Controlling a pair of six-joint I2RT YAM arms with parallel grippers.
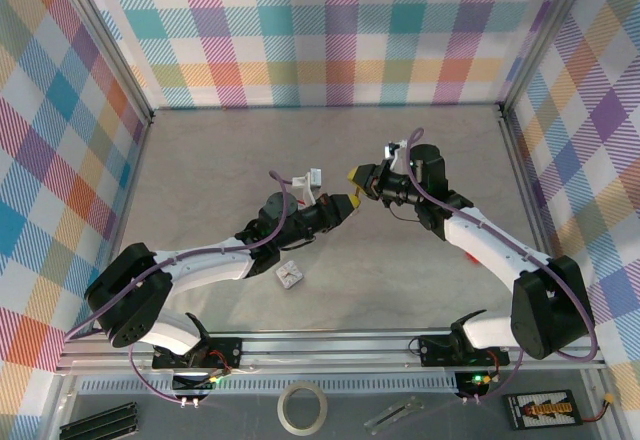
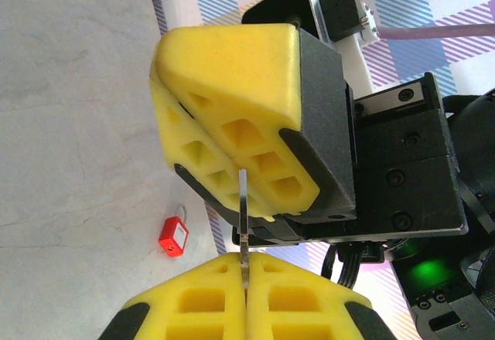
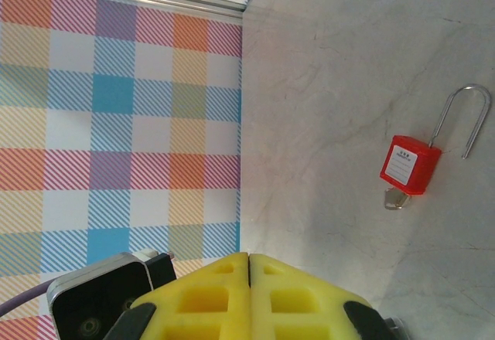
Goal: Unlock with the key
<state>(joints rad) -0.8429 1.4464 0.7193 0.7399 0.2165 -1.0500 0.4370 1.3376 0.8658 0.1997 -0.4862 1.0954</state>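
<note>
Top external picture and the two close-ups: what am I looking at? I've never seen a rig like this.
Two robot arms are bolted to a table. The top picture looks down on both; each close-up comes from a camera on one arm's wrist, with its yellow padded jaws at the bottom. The left arm has its jaws shut on a thin metal strip, probably the key edge-on. The right arm faces it, jaws shut too. On the table lie a red padlock and a small white object.
</note>
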